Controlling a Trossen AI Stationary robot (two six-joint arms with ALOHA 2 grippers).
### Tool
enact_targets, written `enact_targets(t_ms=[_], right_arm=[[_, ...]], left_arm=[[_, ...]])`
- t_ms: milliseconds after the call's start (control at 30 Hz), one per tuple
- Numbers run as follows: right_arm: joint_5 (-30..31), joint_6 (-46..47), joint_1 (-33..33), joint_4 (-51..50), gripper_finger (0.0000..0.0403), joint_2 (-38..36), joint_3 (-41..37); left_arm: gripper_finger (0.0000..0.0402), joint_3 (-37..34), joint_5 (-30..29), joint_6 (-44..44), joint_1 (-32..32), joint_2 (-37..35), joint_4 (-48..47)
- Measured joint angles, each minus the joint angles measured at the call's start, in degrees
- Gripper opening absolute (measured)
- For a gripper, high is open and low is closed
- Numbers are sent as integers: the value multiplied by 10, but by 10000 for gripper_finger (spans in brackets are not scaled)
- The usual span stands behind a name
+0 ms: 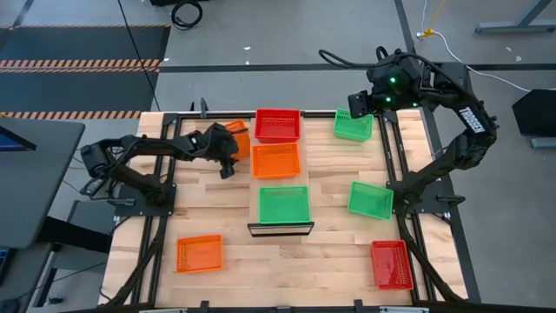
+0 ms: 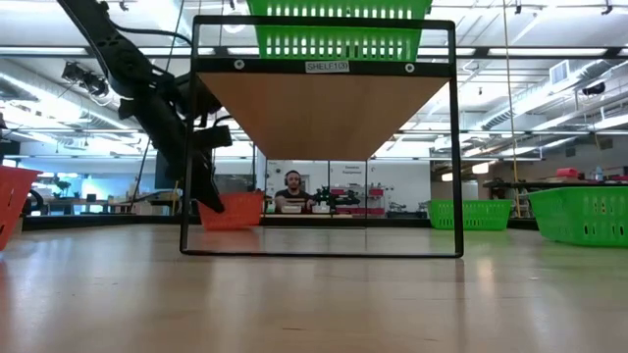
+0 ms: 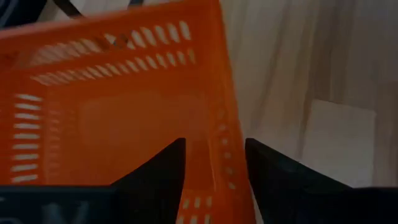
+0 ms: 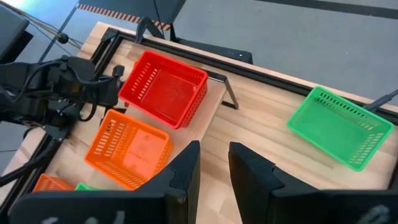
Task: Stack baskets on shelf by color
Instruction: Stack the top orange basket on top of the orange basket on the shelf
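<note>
The shelf (image 1: pixel 280 182) runs down the table's middle and carries a red basket (image 1: pixel 278 124), an orange basket (image 1: pixel 276 160) and a green basket (image 1: pixel 284 204), each resting on its base. Another orange basket (image 1: pixel 238 129) sits on the table left of the shelf's far part, mostly hidden under my left arm. My left gripper (image 1: pixel 228 163) is open at this basket (image 3: pixel 112 112). My right gripper (image 1: pixel 356 103) hangs high over the far right, open by a narrow gap and holding nothing, beside a green basket (image 1: pixel 353 125). My left gripper (image 3: pixel 214 144) stands astride the orange basket's side wall (image 3: pixel 229 155), one finger (image 3: pixel 168 168) inside the basket and one finger (image 3: pixel 273 168) outside it. Whether either finger touches the wall, I cannot tell. In the low view the basket (image 2: pixel 238 209) appears to rest on the table.
Loose on the table are a green basket (image 1: pixel 371 199) on the right, a red basket (image 1: pixel 392 263) near right and an orange basket (image 1: pixel 199 253) near left. Black frame rails (image 1: pixel 395 156) run along both sides. A person (image 2: pixel 291 191) sits in the room beyond.
</note>
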Motion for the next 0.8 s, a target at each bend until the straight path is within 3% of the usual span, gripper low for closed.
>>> enact_targets(t_ms=[167, 433, 633, 800], right_arm=[[12, -13, 0, 0, 90, 0, 0], [42, -53, -1, 0, 90, 0, 0], [57, -87, -2, 0, 90, 0, 0], [62, -124, -8, 0, 90, 0, 0]], left_arm=[[149, 0, -18, -6, 2, -3, -23], [12, 32, -4, -30, 2, -13, -158], [7, 97, 2, -45, 0, -46, -261], [4, 187, -39, -42, 1, -94, -362]])
